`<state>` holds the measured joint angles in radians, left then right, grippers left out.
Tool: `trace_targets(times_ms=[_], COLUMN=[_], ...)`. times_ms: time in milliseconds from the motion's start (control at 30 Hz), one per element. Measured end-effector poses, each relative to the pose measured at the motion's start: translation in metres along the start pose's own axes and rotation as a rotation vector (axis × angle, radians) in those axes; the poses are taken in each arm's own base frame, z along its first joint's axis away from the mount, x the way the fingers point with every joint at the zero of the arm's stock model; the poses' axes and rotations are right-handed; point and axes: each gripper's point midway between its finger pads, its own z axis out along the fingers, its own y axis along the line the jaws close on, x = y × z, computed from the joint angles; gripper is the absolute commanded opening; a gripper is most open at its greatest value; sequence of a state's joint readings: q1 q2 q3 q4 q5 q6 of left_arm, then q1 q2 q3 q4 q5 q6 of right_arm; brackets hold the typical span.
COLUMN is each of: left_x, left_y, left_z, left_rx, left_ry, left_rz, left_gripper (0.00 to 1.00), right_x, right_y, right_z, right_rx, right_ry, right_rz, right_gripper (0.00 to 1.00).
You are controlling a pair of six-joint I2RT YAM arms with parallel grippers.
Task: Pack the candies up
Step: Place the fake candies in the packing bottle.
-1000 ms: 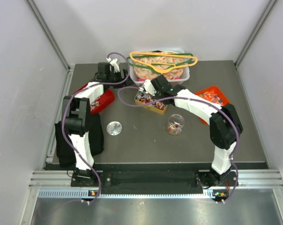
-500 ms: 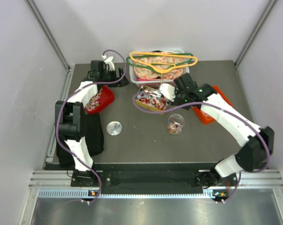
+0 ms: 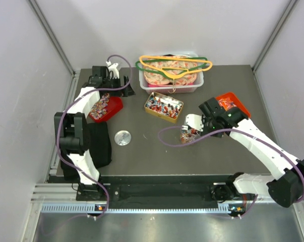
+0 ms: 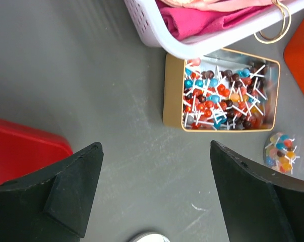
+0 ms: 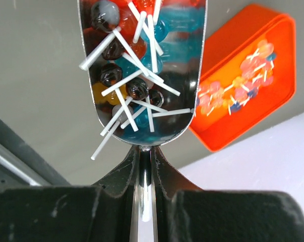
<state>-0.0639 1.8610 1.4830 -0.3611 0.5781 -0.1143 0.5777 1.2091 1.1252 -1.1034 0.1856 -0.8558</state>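
The candies (image 4: 217, 98) are small lollipops on white sticks, heaped in a gold tin (image 3: 163, 106). My right gripper (image 5: 144, 151) is shut on the handle of a metal scoop (image 5: 141, 65), which is loaded with red, blue and dark candies (image 5: 134, 85). In the top view the scoop (image 3: 193, 121) hangs just above a small clear jar (image 3: 188, 135) that holds a few candies. My left gripper (image 4: 156, 146) is open and empty over bare table. It sits at the back left (image 3: 122, 84), above a red tray (image 3: 105, 108) of candies.
A white basket (image 3: 192, 86) with cloth and coloured hangers stands at the back, right behind the tin. An orange tray (image 3: 233, 102) with candies lies to the right of the scoop. The jar's round metal lid (image 3: 123, 137) lies left of centre. Grey walls close in both sides.
My right arm has swung from the tin to the right and toward the front, carrying the loaded scoop to the jar. My left gripper has drawn back to the left and opened a little wider.
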Motion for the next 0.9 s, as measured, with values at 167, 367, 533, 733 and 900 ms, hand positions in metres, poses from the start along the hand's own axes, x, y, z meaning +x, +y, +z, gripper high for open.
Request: trace_targets(times_ms=[167, 367, 533, 733, 900], left_x=[-0.004, -0.013, -0.008, -0.008, -0.008], left_y=[0.000, -0.004, -0.005, -0.004, 0.000], left_z=[-0.017, -0.032, -0.031, -0.032, -0.033], left_rx=[-0.015, -0.019, -0.011, -0.012, -0.019], left_ry=[-0.006, -0.037, -0.026, -0.027, -0.030], left_rz=[0.017, 0.039, 0.032, 0.031, 0.025], left_gripper=[0.99, 0.99, 0.99, 0.99, 0.99], right_x=[0.013, 0.023, 0.026, 0.021, 0.013], right_y=[-0.005, -0.013, -0.018, -0.019, -0.021], right_z=[-0.002, -0.002, -0.003, 0.000, 0.000], right_rx=[0.028, 0.056, 0.084, 0.086, 0.094], right_ry=[0.069, 0.146, 0.194, 0.245, 0.266], right_rz=[-0.037, -0.073, -0.104, -0.167, -0.213], right_gripper=[0.00, 0.00, 0.00, 0.00, 0.00])
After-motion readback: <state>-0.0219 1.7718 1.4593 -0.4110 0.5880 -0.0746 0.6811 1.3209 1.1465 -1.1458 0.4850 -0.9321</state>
